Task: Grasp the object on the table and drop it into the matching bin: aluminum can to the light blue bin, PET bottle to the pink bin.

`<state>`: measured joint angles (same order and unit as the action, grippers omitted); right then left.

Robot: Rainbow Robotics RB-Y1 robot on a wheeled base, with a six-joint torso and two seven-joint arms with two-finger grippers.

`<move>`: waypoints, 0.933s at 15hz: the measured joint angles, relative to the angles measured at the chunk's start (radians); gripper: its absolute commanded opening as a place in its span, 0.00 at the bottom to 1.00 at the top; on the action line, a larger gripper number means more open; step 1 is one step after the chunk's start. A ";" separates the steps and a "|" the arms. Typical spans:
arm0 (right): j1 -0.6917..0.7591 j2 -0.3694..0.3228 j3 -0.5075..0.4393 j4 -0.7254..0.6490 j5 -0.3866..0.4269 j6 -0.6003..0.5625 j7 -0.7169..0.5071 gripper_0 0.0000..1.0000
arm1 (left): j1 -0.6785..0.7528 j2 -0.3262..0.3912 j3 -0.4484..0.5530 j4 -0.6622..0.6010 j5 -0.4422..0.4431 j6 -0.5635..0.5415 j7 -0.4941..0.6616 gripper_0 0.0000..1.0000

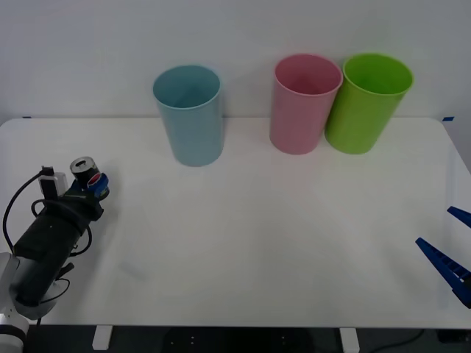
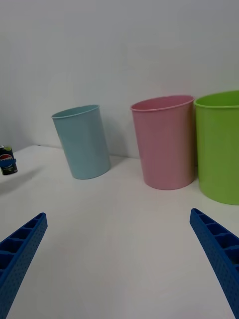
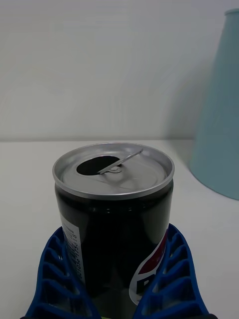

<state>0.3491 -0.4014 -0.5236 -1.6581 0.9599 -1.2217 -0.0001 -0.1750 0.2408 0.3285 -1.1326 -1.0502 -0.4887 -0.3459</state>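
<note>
The aluminum can [image 1: 86,171] is small and dark with a silver top and a red-white-blue logo. It is held upright above the far left of the white table [image 1: 257,235]. My left gripper [image 1: 98,185] is shut on it. In the left wrist view the blue ribbed fingers [image 3: 59,269] curve around both sides of the can [image 3: 114,214]. The light blue bin [image 1: 190,118] stands behind and to the right of the can, with the pink bin [image 1: 302,107] farther right. Low at the table's right edge, my right gripper [image 1: 449,254] is open and holds nothing.
A lime green bin [image 1: 364,107] touches the pink bin's right side at the back. In the right wrist view the light blue bin [image 2: 83,142], the pink bin [image 2: 164,142] and the green bin [image 2: 219,147] stand in a row, with the can [image 2: 7,160] far off.
</note>
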 measured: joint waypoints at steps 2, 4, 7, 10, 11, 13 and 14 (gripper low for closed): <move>0.000 0.000 0.000 0.000 0.000 0.000 0.000 1.00 | 0.036 0.000 -0.002 -0.084 0.001 0.000 0.018 0.00; 0.000 0.000 0.000 0.000 0.000 0.000 0.000 1.00 | 0.071 0.000 -0.004 -0.164 0.000 -0.003 0.035 0.00; 0.000 0.000 0.000 0.000 0.000 0.000 0.000 1.00 | 0.096 0.001 -0.007 -0.271 -0.027 -0.031 0.142 0.00; 0.000 0.000 0.000 0.000 0.000 0.000 0.000 1.00 | 0.101 0.002 -0.007 -0.374 -0.063 -0.071 0.257 0.00; 0.000 0.000 0.000 0.000 0.000 0.000 0.000 1.00 | 0.101 0.003 -0.006 -0.401 -0.076 -0.082 0.288 0.00; 0.000 0.000 0.000 0.000 0.000 0.000 0.000 1.00 | 0.096 0.004 -0.005 -0.456 -0.109 -0.101 0.361 0.00; 0.000 0.000 0.000 0.000 0.000 0.000 0.000 1.00 | 0.088 0.005 -0.005 -0.477 -0.127 -0.109 0.387 0.00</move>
<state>0.3490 -0.4014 -0.5236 -1.6581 0.9599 -1.2217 0.0000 -0.0866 0.2453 0.3231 -1.6096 -1.1768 -0.5979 0.0412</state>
